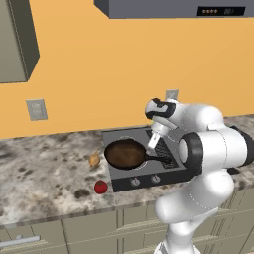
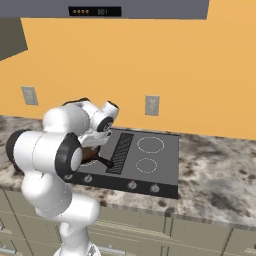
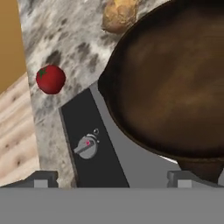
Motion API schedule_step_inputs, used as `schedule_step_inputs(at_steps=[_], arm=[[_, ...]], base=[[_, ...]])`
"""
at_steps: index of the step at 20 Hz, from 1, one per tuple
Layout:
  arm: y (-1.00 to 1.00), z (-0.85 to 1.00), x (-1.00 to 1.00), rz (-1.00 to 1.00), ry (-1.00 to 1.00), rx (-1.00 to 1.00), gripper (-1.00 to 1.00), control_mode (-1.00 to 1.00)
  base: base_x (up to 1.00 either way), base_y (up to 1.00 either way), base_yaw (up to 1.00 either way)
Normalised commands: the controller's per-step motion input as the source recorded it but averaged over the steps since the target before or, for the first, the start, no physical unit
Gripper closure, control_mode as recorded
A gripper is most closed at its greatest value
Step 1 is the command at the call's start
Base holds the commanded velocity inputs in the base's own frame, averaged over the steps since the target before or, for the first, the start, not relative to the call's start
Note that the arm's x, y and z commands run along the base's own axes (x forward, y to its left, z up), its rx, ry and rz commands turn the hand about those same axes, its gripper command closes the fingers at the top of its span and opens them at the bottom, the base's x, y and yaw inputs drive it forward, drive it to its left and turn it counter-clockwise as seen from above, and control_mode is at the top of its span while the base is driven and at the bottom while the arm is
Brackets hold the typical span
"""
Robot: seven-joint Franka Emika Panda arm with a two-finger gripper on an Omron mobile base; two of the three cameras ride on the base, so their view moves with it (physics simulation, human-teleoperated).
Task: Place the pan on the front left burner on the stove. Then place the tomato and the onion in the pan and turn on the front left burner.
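We find the pan (image 1: 125, 154) resting flat on the stove (image 1: 168, 171) over the front left burner (image 1: 139, 167), its handle pointing toward the central grille. The gripper (image 1: 152, 144) hangs just above that handle with its fingers (image 3: 43, 178) spread wide apart and holding nothing. The onion (image 1: 94, 159) and the tomato (image 1: 100, 187) lie on the desk (image 1: 44, 168) left of the stove, apart from each other.
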Motion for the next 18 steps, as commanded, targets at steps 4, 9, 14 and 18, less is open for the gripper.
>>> schedule_step_inputs(at_steps=[4, 9, 14, 18], arm=[[0.19, 0.05, -0.03, -0.1, 0.16, -0.04, -1.0, -1.0], [0.42, 0.0, -0.12, -0.12, 0.04, -0.09, -1.0, -1.0], [0.53, 0.0, -0.15, -0.11, 0.0, -0.08, -1.0, -1.0], [0.57, 0.0, -0.26, -0.1, 0.0, -0.07, -1.0, -1.0]], base=[[0.0, 0.0, 0.0], [0.0, 0.0, 0.0], [0.0, 0.0, 0.0], [0.0, 0.0, 0.0]])
